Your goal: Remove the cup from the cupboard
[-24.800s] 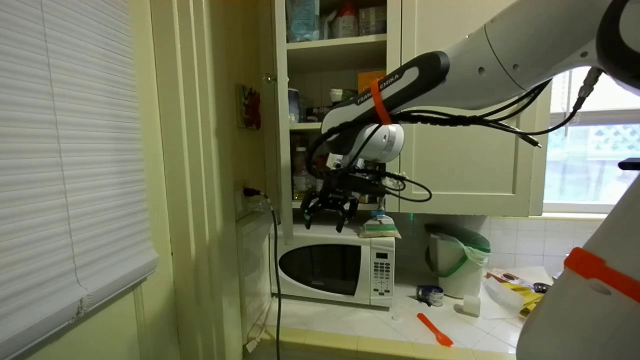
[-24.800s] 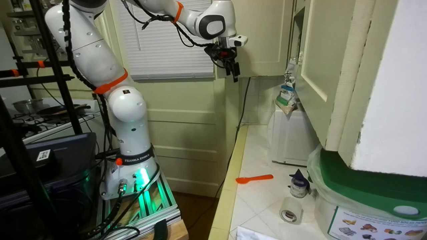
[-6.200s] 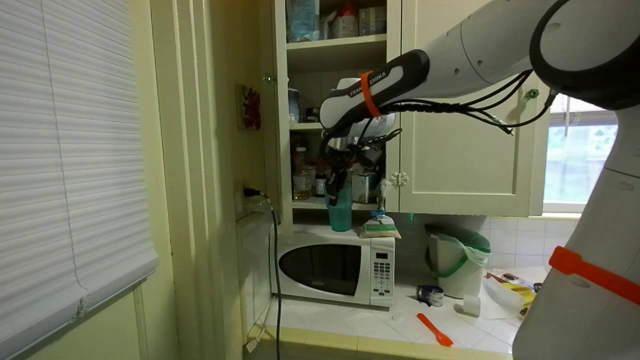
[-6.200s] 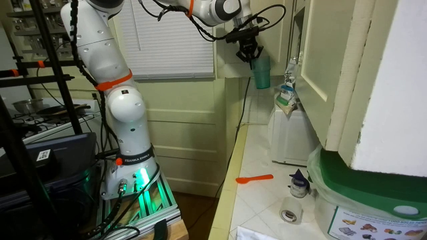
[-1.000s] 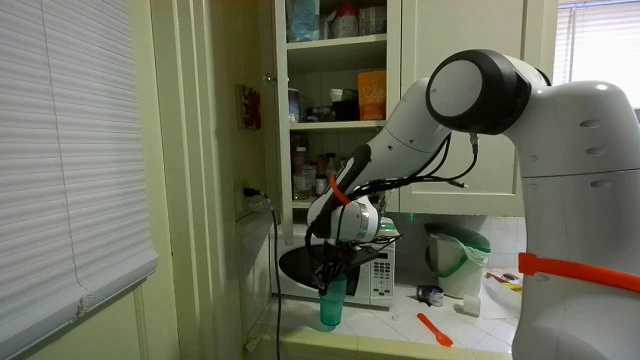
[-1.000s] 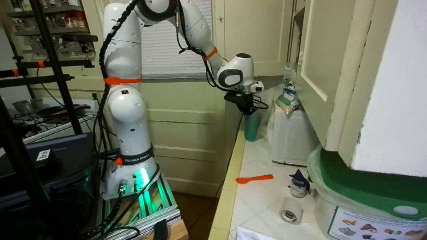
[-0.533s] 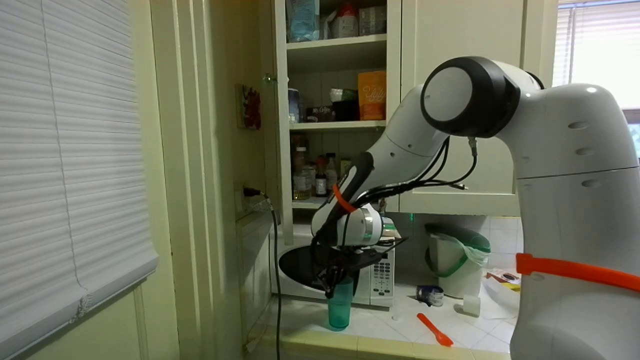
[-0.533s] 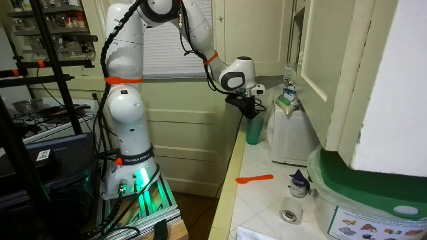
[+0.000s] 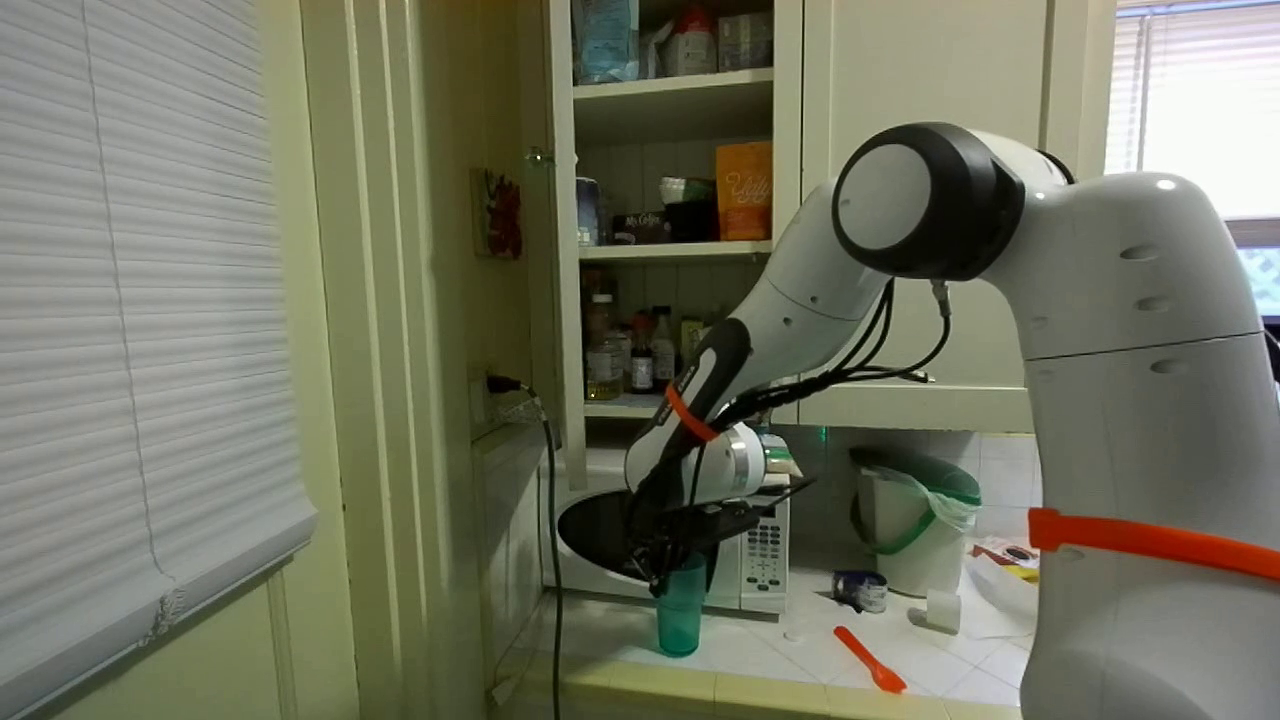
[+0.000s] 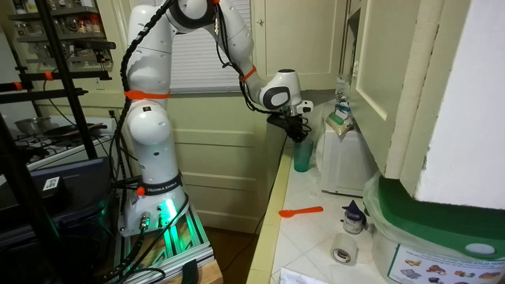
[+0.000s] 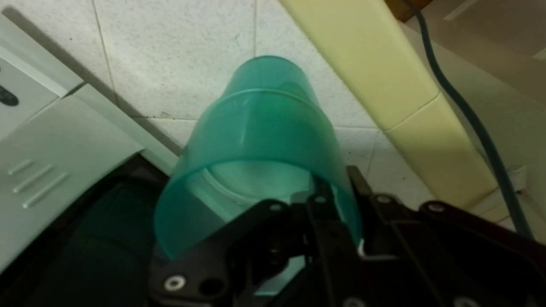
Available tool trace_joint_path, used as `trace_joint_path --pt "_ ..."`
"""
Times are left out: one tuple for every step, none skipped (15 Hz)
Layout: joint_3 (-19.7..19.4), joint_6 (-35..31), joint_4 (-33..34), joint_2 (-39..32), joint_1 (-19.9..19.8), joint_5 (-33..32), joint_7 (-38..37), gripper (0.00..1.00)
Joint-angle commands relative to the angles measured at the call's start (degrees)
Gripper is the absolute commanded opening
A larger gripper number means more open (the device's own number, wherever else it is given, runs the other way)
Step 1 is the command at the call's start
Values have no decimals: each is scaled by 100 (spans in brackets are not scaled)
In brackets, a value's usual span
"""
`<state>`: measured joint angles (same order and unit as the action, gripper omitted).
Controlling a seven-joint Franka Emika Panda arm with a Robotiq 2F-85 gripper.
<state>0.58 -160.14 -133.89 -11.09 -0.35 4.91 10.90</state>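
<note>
The cup [image 9: 680, 612] was already out of the cupboard [image 9: 672, 252], apparently upright on the bench [image 10: 292, 236]. The gripper [image 11: 339, 181] straddled the cup's wall; whether it pinched, I could not tell. Probably only 1 step was left: releasing.

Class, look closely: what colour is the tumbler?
The tumbler is translucent teal-green, shown best in the wrist view.

Dark box [image 9: 641, 229]: pale letters, a bit blurred, "Mr. Coffee" as far as I can make out. Orange pouch [image 9: 745, 192]: pale script, "Ugly" by the look. Black band [image 10: 159, 188] round the foot of the white robot arm [image 10: 150, 124]: "FRANKA EMIKA", capitals; "ch" on the arm just above. White sticker [image 10: 51, 183] on black case [image 10: 49, 199]: too blurred for me. Label [image 10: 438, 270] on green-lidded bin [image 10: 442, 225], microwave keypad [image 9: 764, 552]: print too small.
</note>
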Motion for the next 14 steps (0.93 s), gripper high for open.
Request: trace_joint_path --pt "4 -292 -39 -44 26 -207 -304 46" --pt "3 -314 -44 -44 30 -228 -330 54" --pt "-6 -336 -46 -44 39 -261 -351 61" --pt "-20 -348 -43 -51 48 -302 -378 69" --pt "-26 -338 -32 -59 51 -335 -400 76" --pt "-24 -321 -17 -70 48 -353 -420 83" --pt "-24 -309 -12 -70 46 -373 -432 92" --pt "-19 -303 -11 -65 42 -376 -432 98" --pt "-23 -309 -12 -62 43 -386 -445 100" --pt "-26 -312 -16 -51 43 -397 -453 100" --pt "-27 -313 -18 -40 43 -405 -458 100" --pt "-30 -331 -28 -21 46 -419 -467 100" --pt "-22 -349 -46 13 49 -427 -459 100" --pt "-15 -358 -56 40 47 -433 -440 100"
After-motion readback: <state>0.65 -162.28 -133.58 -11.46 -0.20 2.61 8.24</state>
